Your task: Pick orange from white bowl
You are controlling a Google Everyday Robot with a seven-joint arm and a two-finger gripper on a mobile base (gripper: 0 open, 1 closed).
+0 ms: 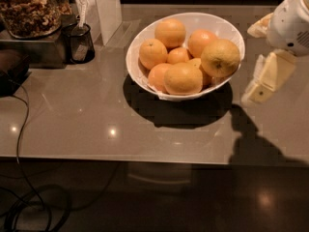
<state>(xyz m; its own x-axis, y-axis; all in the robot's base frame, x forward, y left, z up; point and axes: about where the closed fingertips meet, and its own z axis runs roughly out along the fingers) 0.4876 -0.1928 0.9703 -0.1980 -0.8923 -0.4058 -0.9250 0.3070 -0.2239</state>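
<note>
The white bowl (141, 42) stands on the grey counter at the back centre and holds several oranges. The orange (220, 58), the largest and palest, with a small dark spot, lies on top at the bowl's right side. Smaller, deeper-orange fruits fill the rest of the bowl. My gripper (264, 52) comes in from the right edge, just right of the bowl's rim and level with the orange. Its two cream fingers stand apart with nothing between them; the lower finger (268, 77) points down and left toward the counter.
A glass jar of nuts (29, 8) stands on a metal box at the back left, with a black mesh cup (79, 42) and a white upright panel (107, 8) beside it. A black cable (20, 124) runs off the counter's left front edge.
</note>
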